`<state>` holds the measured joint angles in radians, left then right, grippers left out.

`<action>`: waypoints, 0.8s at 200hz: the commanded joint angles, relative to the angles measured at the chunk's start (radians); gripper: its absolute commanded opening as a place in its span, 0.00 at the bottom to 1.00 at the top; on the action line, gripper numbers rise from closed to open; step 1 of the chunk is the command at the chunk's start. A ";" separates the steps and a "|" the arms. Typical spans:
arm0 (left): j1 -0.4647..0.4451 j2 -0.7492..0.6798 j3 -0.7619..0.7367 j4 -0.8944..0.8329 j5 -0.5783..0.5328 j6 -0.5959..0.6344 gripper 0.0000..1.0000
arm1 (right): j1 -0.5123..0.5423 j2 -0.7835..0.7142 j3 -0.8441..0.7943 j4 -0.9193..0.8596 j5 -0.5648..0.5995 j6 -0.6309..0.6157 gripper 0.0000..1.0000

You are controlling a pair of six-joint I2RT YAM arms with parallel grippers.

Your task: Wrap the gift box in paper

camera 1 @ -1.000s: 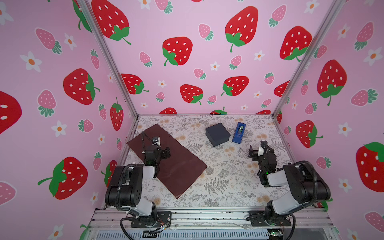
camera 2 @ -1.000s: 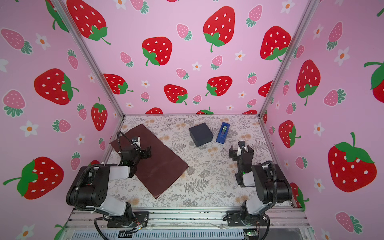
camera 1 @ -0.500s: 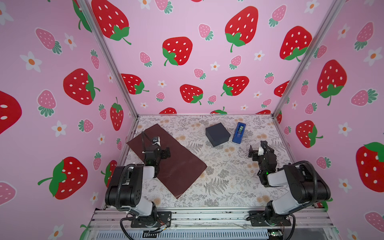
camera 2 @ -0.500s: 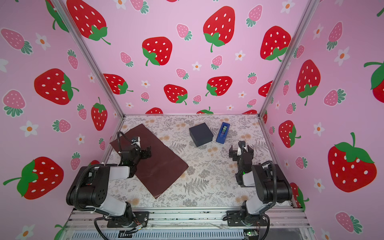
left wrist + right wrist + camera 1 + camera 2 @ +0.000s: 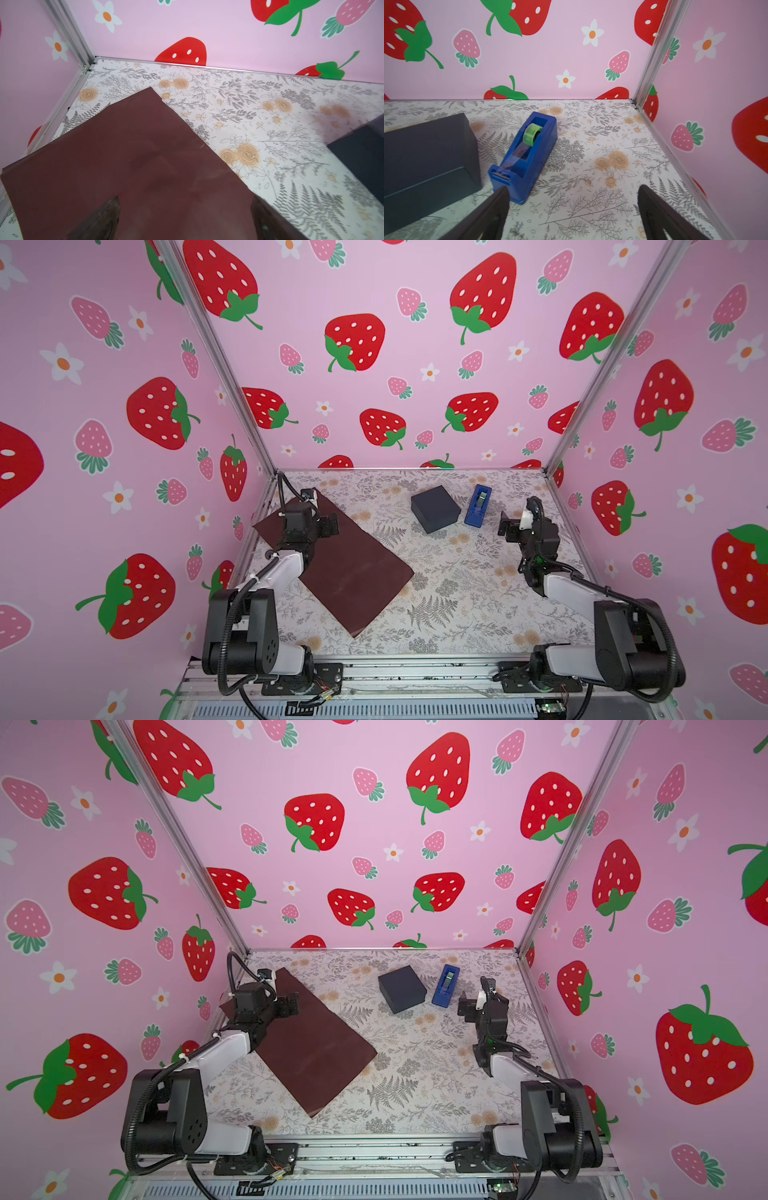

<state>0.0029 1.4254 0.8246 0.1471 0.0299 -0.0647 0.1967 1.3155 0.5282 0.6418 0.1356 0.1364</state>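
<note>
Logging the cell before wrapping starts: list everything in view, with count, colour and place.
gift box: one, dark navy, far middle of the table, off the paper.
paper: one sheet, dark maroon, flat and angled on the table's left half.
tape dispenser: one, bright blue with a green roll, right of the gift box, apart from it.
table: one, white floral print, under everything.
walls: three, pink with strawberries, around the table.
left arm: one, black and white, near left.
right arm: one, black and white, near right.
left fingers: two, dark, open over the paper.
right fingers: two, dark, open near the tape dispenser, empty.
</note>
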 commanded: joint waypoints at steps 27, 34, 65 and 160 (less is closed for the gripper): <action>-0.010 -0.058 0.188 -0.595 0.207 -0.101 0.97 | 0.178 -0.032 0.120 -0.397 -0.166 0.354 0.91; -0.010 -0.061 0.196 -0.648 0.232 -0.110 0.95 | 0.210 -0.024 0.136 -0.419 -0.194 0.401 0.89; -0.011 -0.072 0.147 -0.757 0.333 -0.127 0.92 | 0.345 0.041 0.170 -0.435 -0.307 0.596 0.83; -0.132 0.041 0.134 -0.839 0.290 -0.204 0.91 | 0.614 0.265 0.190 -0.361 -0.432 0.782 0.77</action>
<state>-0.1047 1.4425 0.9154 -0.6235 0.3473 -0.2436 0.7815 1.5593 0.7116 0.2470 -0.2646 0.8505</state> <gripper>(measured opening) 0.910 0.773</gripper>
